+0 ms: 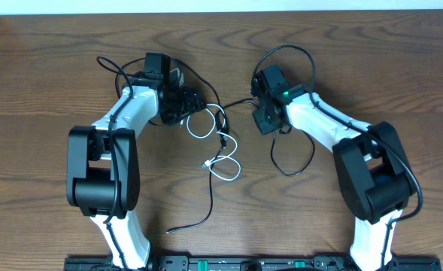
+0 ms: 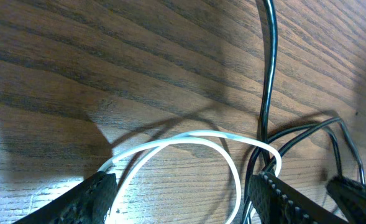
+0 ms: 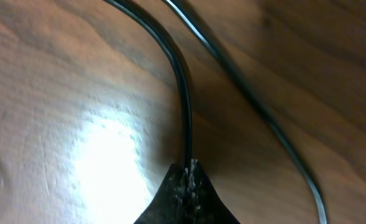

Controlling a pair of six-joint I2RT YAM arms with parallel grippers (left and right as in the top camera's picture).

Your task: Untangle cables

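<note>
Worktop [image 1: 40,90]: dark wood-grain board, smooth and with some sheen. A pale strip runs along its far edge, and nothing more of the room is visible. Left arm [image 1: 104,162] and right arm [image 1: 371,169] both reach inward, their jaws facing each other across the knot. The left jaws stand apart, low over the board and holding nothing. A loop of the white cable [image 2: 198,134] lies flat between their fingers [image 2: 92,193]. The right jaws are together, clamped on the black cable [image 3: 184,93], which rises straight out of the tips and curves away over the wood. A second dark cord passes just beside them, too blurred to identify. The black cable also crosses the white loop close against the inner side of one left finger, so the crossings lie between the two sets of jaws. Its free plug [image 1: 170,229] lies well behind both, toward the arm bases. The white plug [image 1: 206,164] rests nearer the left jaws. Assessed risks: a pull by the right jaws could cinch the crossings instead of freeing them, since the white loop is not pinned. The smooth board offers little hold, so the whole bundle may slide along. If the left jaws close now, they could take both cables together. The thin cord could also slip from the right tips under load.
</note>
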